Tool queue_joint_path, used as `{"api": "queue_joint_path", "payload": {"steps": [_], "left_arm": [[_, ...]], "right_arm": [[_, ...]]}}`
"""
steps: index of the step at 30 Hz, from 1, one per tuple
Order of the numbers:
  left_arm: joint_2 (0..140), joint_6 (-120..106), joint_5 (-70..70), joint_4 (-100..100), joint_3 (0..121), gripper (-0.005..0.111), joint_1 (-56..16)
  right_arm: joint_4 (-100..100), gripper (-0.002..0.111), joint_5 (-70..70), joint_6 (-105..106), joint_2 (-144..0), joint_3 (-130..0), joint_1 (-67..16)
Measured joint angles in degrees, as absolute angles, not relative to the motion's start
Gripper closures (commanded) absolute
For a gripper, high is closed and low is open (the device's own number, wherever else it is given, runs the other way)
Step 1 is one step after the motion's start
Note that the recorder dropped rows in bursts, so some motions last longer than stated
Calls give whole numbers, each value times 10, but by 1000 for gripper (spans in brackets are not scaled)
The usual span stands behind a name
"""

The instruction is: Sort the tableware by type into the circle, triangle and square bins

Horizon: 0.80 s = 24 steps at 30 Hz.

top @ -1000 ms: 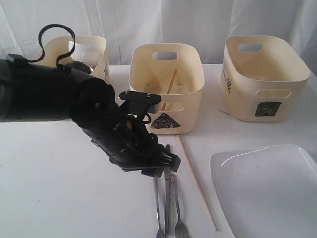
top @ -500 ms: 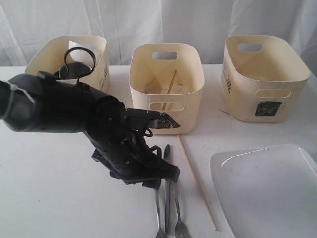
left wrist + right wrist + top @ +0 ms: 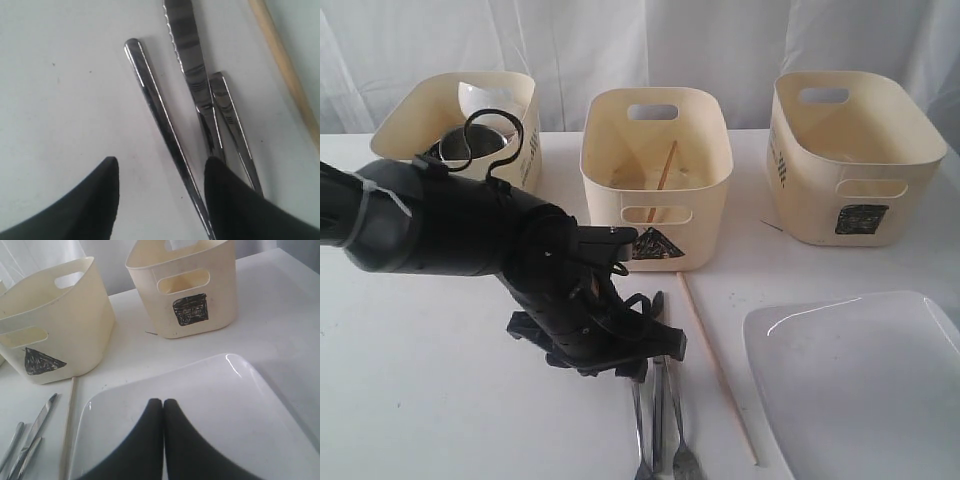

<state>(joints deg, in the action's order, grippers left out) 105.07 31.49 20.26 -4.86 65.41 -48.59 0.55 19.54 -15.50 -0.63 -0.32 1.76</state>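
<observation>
Left gripper [image 3: 162, 167] jaws wide, straddling slim steel cutlery handle [image 3: 150, 95], 6 o'clock of cream triangle-marked bin [image 3: 656, 180]. Risk: adjacent serrated steel knife [image 3: 187, 45] gets pinched too. Right gripper [image 3: 163, 405] closed, empty.

Your left gripper [image 3: 162, 167] has come down closer over the steel cutlery [image 3: 658, 415], and its arm is still partly in front of the far-left bin [image 3: 415, 115].

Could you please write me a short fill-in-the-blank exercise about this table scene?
The left gripper has its jaws ____ over the steel cutlery.
The bin holding one wooden chopstick bears a ____ mark.
The right gripper is ____ above the white plate.
Missing words: open; triangle; shut.
</observation>
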Motion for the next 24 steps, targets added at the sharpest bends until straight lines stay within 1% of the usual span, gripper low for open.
{"api": "queue_joint_path", "payload": {"steps": [13,24], "left_arm": [[1079,343,180,-49,654,51,-486],[1084,346,192,-49,658,51,-486]], "right_arm": [[3,108,195,-165,-6,-3,18],[3,108,195,-165,-6,-3,18]]}}
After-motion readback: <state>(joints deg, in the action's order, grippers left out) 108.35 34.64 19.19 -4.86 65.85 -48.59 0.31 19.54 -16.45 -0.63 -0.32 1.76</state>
